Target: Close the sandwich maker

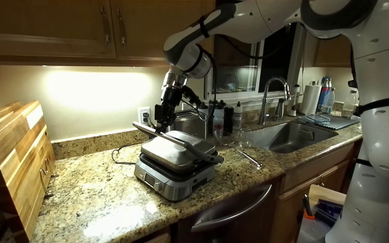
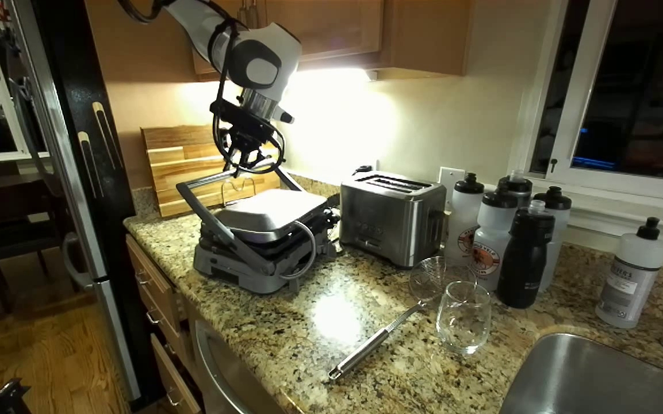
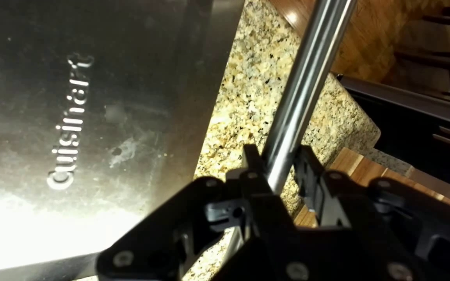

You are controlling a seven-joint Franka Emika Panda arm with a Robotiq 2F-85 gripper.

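The silver-grey sandwich maker (image 1: 177, 175) stands on the granite counter; it also shows in an exterior view (image 2: 273, 210). Its lid lies over the base, with a dark band of plates between them. Its handle bar (image 1: 172, 137) is raised above and in front of the lid on side arms, also visible in an exterior view (image 2: 204, 179). My gripper (image 1: 160, 129) is at the bar. In the wrist view, the fingertips (image 3: 279, 156) sit on both sides of the bar (image 3: 310, 78), close against it. The lid (image 3: 104, 97) lies beside them. The plate faces are hidden.
A toaster (image 2: 394, 215), several bottles (image 2: 527, 259), a strainer (image 2: 360, 351) and a glass (image 2: 463, 316) stand or lie near the sandwich maker. Wooden boards (image 1: 19, 162) stand at the counter's end. Upper cabinets (image 1: 46, 30) hang above. A sink (image 1: 292, 138) lies beyond.
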